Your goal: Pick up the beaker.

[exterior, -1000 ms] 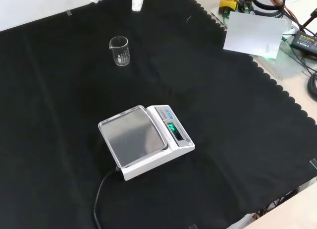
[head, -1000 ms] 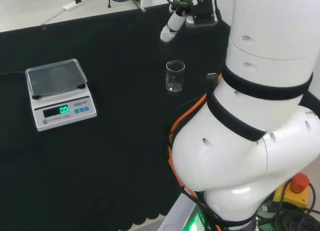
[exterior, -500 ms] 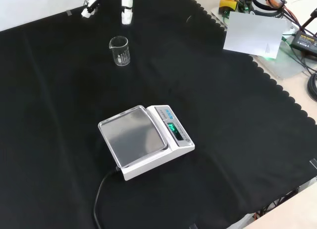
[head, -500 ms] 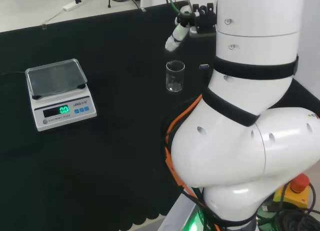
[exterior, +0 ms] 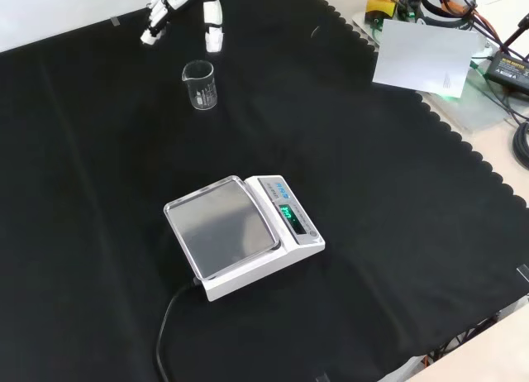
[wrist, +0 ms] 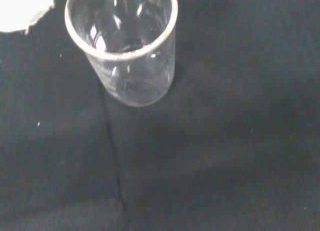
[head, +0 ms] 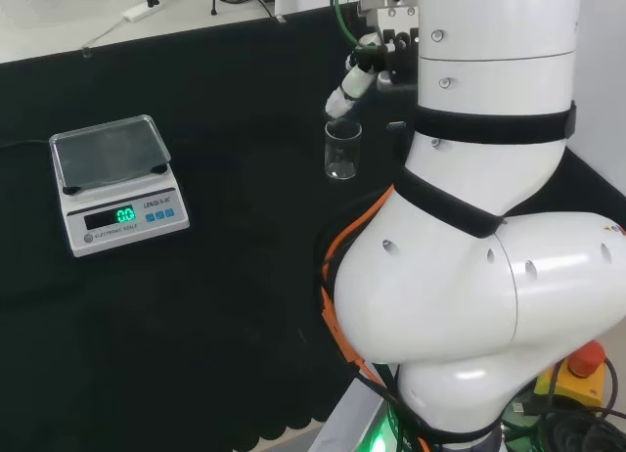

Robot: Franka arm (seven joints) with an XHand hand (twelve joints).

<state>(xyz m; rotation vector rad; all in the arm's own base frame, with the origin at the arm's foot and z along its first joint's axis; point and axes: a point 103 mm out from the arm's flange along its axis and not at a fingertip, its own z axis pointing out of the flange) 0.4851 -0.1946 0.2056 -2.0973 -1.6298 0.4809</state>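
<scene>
Fingers (exterior: 213,26) of the hand (exterior: 178,2) hang straight and spread wide apart in the front view, one pointing down just behind the beaker, another angled out toward that view's left, and nothing is held between them.

Nearest in the front view, a dark cable (exterior: 165,332) trails from the near side of the electronic scale (exterior: 245,236), which sits mid-cloth with its grey weighing pan (exterior: 221,226) bare and a green-lit display (exterior: 288,212) on its right-hand side. Beyond it lies open black cloth (exterior: 372,233) with a scalloped edge. Farther back, toward the upper left of that view, the clear glass beaker (exterior: 200,84) stands upright on the cloth, well apart from the scale, with no visible contents. The hand hovers just past it, its fingertips near the rim but apart from the glass.

In the head view the scale (head: 114,182) sits at the left, the beaker (head: 342,149) stands near the middle, and a white finger (head: 347,85) reaches down just above the far side of the beaker's rim; the arm's white links (head: 479,227) rise at the right.

The wrist view looks down into the open mouth of the beaker (wrist: 125,46), upright on the cloth, with a blurred white part of the hand (wrist: 22,8) close to its rim.
</scene>
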